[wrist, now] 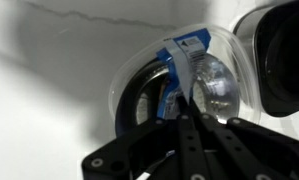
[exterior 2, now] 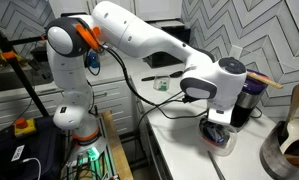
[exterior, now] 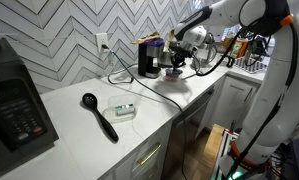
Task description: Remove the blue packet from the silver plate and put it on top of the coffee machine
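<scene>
blue packet (wrist: 192, 43): one, on edge above the plate
silver plate (wrist: 217, 88): one, on the counter (exterior: 79, 125)
coffee machine (exterior: 148, 58): one, beside the plate
tool (wrist: 185, 116): one, narrow, pinching the blue packet

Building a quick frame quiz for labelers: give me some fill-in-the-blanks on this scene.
1. The packet standing in the plate is ___ in colour.
2. The gripper hangs right over the ___, beside the coffee machine.
3. The spoon lying on the counter is ___.
Missing words: blue; plate; black.
</scene>
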Controlling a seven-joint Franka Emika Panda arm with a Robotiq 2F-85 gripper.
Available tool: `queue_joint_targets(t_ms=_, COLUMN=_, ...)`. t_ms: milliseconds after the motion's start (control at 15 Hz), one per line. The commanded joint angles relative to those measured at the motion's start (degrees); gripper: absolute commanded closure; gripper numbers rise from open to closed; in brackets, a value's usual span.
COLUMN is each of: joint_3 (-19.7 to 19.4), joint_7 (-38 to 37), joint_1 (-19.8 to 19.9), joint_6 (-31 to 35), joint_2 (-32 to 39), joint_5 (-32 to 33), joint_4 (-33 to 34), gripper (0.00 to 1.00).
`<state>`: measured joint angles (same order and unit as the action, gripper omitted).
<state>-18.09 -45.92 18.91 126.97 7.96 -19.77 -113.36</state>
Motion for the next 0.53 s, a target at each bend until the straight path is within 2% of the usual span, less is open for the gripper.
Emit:
queue_joint_targets(t_ms=0, joint_3=-0.2, joint_7=1.2, joint_1=-0.6, joint_6=-0.3, joint_2=-4.4, joint_5=1.1, joint_4=-0.7, gripper=1.00)
queue_joint_targets(t_ms=200, joint_3=-0.3, joint_7=0.8, joint_1=-1.0, joint_6=-2.8, joint_2=-9.7, joint_5=6.5, joint_4=-0.5, gripper=1.00)
queue_joint_targets(t_ms=333, joint_3=-0.6, joint_7=-0.9, joint_1=-0.4, joint_6=-7.9, joint_2=-12.4, joint_5=13.1, joint_4=0.8, gripper=1.00)
queue_joint_targets(t_ms=467, joint_3=-0.6, joint_7=-0.4, joint_1=0.4, joint_6=-9.9, joint_2=-15.5, joint_5=15.3, joint_4=1.6, gripper=1.00)
